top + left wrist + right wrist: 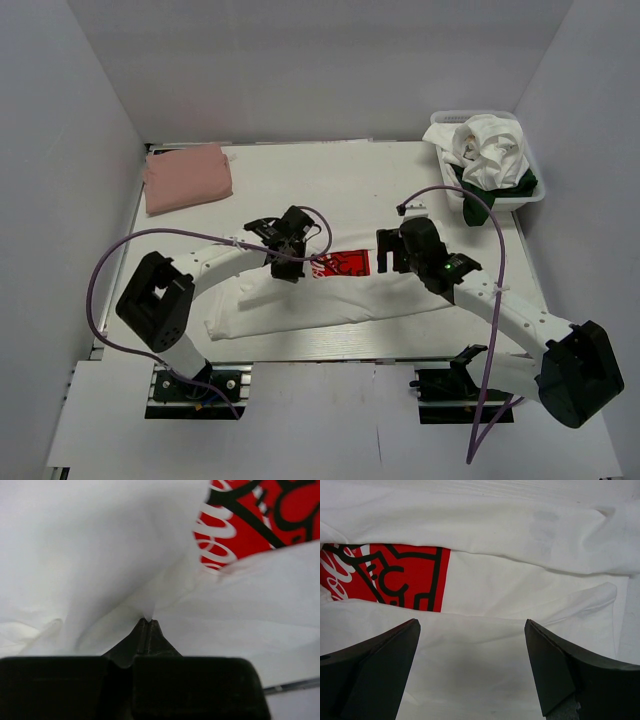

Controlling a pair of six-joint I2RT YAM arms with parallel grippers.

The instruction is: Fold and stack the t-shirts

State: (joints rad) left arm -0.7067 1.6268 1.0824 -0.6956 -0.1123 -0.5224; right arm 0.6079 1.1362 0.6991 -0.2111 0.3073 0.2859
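White table [300, 170], left fingers [129, 647] pinching white Coca-Cola tee [330, 300] fold, right fingers [375, 680] wide above its edge

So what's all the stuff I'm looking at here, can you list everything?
white t-shirt with red print: one, white, partly folded, mid-table under both grippers.
pink t-shirt: one, salmon pink, folded, far left corner.
basket: one, white plastic, far right corner.
crumpled clothes: a heap, count unclear, white over dark green, in the basket.
table: one, white.
cables: two, purple, one along each arm.
left gripper: one, black, shut, pinching the white t-shirt's cloth.
right gripper: one, black, open, over the same shirt.
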